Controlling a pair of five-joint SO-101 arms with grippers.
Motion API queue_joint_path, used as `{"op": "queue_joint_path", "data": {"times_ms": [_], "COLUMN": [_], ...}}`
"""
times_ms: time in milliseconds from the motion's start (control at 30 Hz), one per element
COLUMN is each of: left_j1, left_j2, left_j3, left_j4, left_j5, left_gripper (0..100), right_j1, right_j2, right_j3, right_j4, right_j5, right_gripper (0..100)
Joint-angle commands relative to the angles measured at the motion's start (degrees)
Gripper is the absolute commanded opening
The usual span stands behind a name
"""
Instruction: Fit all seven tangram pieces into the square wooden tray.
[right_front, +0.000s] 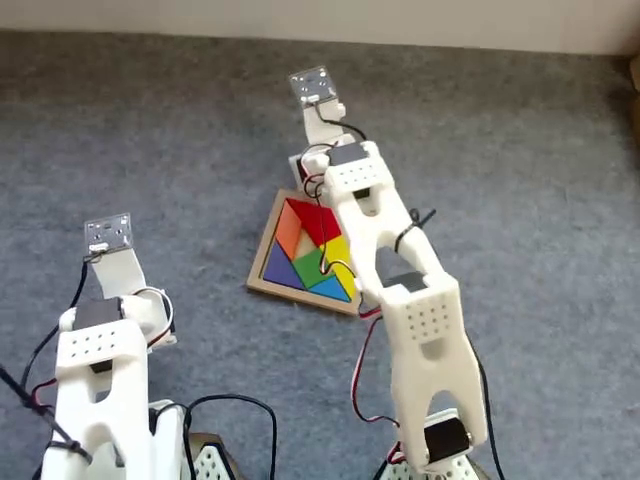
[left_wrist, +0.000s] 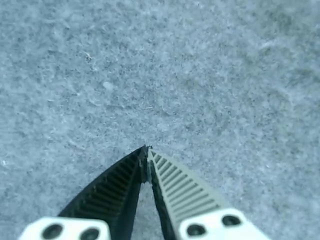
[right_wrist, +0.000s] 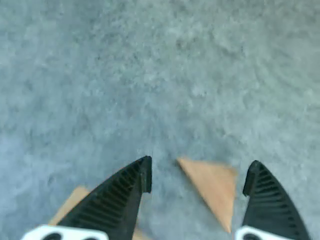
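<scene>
1. Step in hand, prob.: picking up the last loose piece. The right end effector (right_wrist: 200, 162) is hanging released, jaws wide apart, gripping nothing. It is straddling a small tan wood-coloured triangle piece (right_wrist: 212, 190), which is lying flat on the grey felt-covered bench (right_front: 520, 180).
2. The left end effector (left_wrist: 148, 152) is sitting clenched, tips touching, w/ nothing held, over bare felt well apart from the tray.
3. The square wooden tray (right_front: 298, 295) is lying corner-on to the arms, w/ the coloured tangram pieces (right_front: 310, 262) (orange, red, green, yellow, blue, purple) packed inside. The right arm is spanning it and hiding part of the interior, so the free slot isn't readable.
4. Pointing: the triangle's long edge is facing one black finger (right_wrist: 125, 195), and its square corner is aiming at the other black finger (right_wrist: 265, 195). The long axis is running slantwise to the line between the tips, angling back toward the wrist.
5. A second tan patch (right_wrist: 75, 200) is peeking out behind the first finger. It's poss. the tray corner, can't tell.
6. Doing it well, as a judgement:
   - Turn the wrist until one pad is lying flat along the long edge and the other is meeting the square corner dead-centre.
   - Drop low so the pads are catching the thin edge, not riding over it.
   - Close slowly, since an off-centre pinch is likely to spin the piece out.
</scene>
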Motion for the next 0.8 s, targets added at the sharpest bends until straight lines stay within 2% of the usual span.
{"op": "queue_joint_path", "data": {"times_ms": [0, 233, 500, 767], "left_j1": [-0.7, -0.7, -0.7, -0.7], "left_j2": [-1.2, -1.2, -1.2, -1.2], "left_j3": [-0.4, -0.4, -0.4, -0.2], "left_j4": [-0.4, -0.4, -0.4, -0.5], "left_j5": [-0.4, -0.4, -0.4, -0.4], "left_gripper": [1, 1, 1, 1], "right_j1": [0.7, 1.5, 1.7, 5.8], "right_j2": [3.4, 10.0, 9.9, 10.0], "right_j3": [-10.2, -13.5, -13.5, -15.0], "right_j4": [-0.7, -0.4, 8.6, 10.8], "right_j5": [-1.0, -0.7, -0.4, 1.3], "right_gripper": [29.3, 29.3, 29.3, 26.6]}}
